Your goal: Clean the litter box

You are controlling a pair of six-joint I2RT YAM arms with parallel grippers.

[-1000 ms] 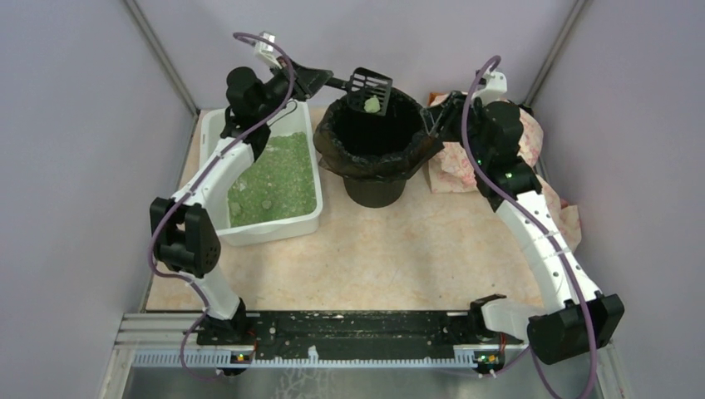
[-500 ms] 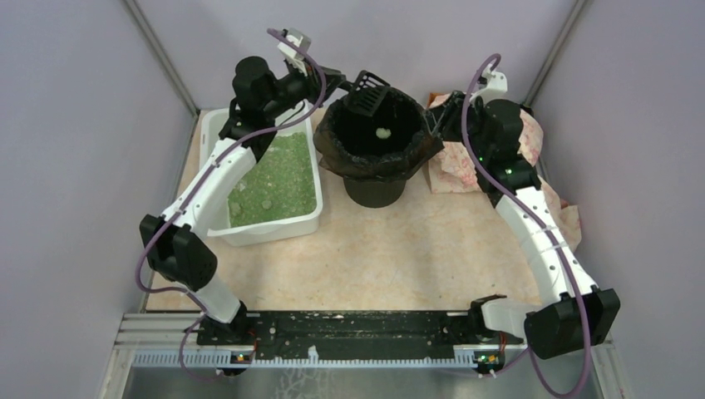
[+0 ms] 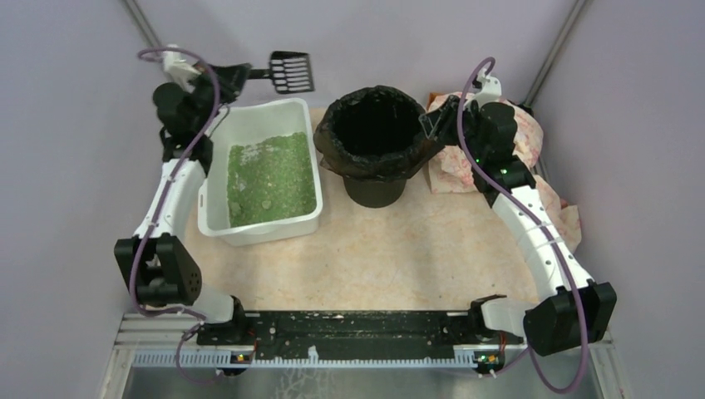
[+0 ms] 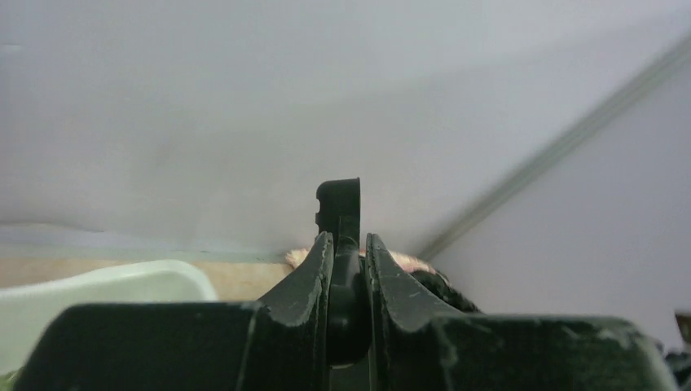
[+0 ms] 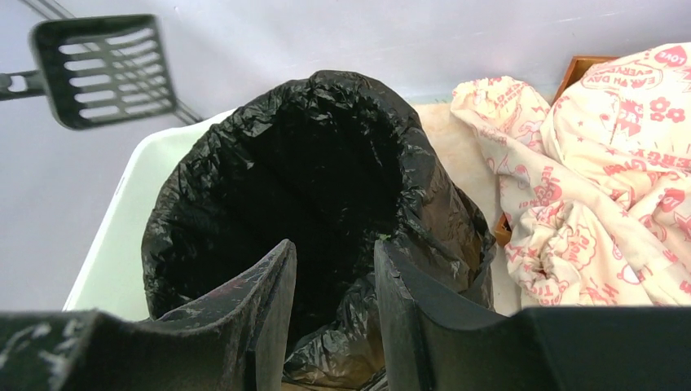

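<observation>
The white litter box (image 3: 218, 137) with green litter (image 3: 273, 176) sits at the left; its rim also shows in the left wrist view (image 4: 106, 281) and the right wrist view (image 5: 122, 244). My left gripper (image 3: 243, 73) is shut on the handle of a black slotted scoop (image 3: 292, 72), held empty in the air above the box's far edge. The handle (image 4: 346, 204) stands between the fingers (image 4: 310, 281). The scoop also shows in the right wrist view (image 5: 106, 69). My right gripper (image 3: 432, 125) hovers by the right rim of the round black-bagged bin (image 3: 374, 137), its fingers (image 5: 273, 293) part open.
A pink-patterned cloth (image 3: 532, 158) lies bunched right of the bin, over a brown tray edge (image 5: 583, 69). Grey walls close in at the back and both sides. The beige tabletop (image 3: 374, 249) stretches toward the arm bases.
My left arm swung the scoop left, from over the bin to above the litter box's far edge. The pale green clump fell off the scoop into the bin. The right arm stayed put.
</observation>
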